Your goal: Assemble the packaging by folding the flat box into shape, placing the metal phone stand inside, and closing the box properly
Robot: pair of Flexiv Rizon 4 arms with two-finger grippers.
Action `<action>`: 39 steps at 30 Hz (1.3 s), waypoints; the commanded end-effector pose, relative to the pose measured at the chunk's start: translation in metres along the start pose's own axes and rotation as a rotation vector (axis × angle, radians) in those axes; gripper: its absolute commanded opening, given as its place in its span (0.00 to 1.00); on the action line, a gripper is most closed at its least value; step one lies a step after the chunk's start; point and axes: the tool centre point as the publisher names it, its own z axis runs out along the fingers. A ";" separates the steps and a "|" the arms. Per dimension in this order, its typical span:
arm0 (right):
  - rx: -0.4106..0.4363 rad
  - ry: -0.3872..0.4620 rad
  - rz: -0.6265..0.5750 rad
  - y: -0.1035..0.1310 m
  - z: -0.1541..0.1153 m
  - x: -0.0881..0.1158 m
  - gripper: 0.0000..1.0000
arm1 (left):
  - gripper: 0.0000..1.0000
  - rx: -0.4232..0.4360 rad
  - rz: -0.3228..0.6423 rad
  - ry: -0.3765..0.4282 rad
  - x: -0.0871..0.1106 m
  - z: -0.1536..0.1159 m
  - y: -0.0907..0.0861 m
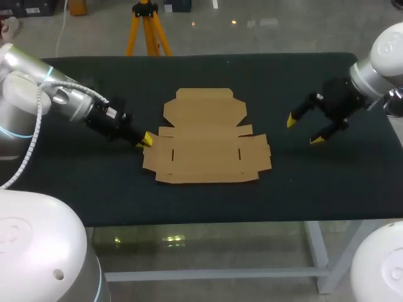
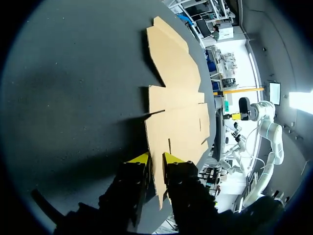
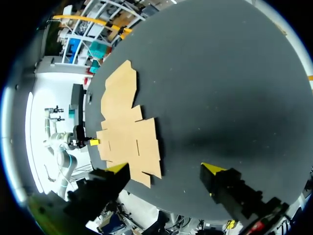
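Note:
The flat brown cardboard box (image 1: 204, 145) lies unfolded in the middle of the black table, its lid flap toward the far side. My left gripper (image 1: 146, 139) sits low at the box's left edge. In the left wrist view its fingers (image 2: 155, 157) stand a narrow gap apart, with the edge of the box's (image 2: 176, 98) side flap between them, slightly lifted. My right gripper (image 1: 304, 129) hangs wide open above bare table to the right of the box, nothing between its fingers (image 3: 165, 168). The box (image 3: 127, 132) lies to the left of it. No metal phone stand shows in any view.
The black table top (image 1: 315, 189) stretches bare around the box on the right and the near side. Its front edge runs close below the box. A yellow tripod stands beyond the far edge.

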 end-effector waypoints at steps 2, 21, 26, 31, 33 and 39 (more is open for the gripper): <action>0.006 0.000 0.001 0.002 0.000 0.000 1.00 | 1.00 0.022 -0.001 -0.027 0.004 -0.010 -0.003; 0.018 0.005 0.003 0.004 0.003 -0.002 1.00 | 0.00 -0.056 -0.013 -0.036 -0.005 0.005 -0.008; 0.019 0.004 -0.001 0.004 0.003 -0.002 1.00 | 0.00 -0.046 -0.003 -0.038 0.000 0.004 -0.002; 0.020 0.006 -0.004 0.004 0.004 -0.001 1.00 | 0.00 -0.044 0.011 -0.037 0.004 0.003 0.003; 0.019 0.006 -0.004 0.004 0.003 -0.001 1.00 | 0.00 -0.044 0.015 -0.035 0.006 0.004 0.005; 0.017 0.006 -0.002 0.004 0.003 -0.002 1.00 | 0.00 -0.055 0.021 -0.026 0.006 0.006 0.011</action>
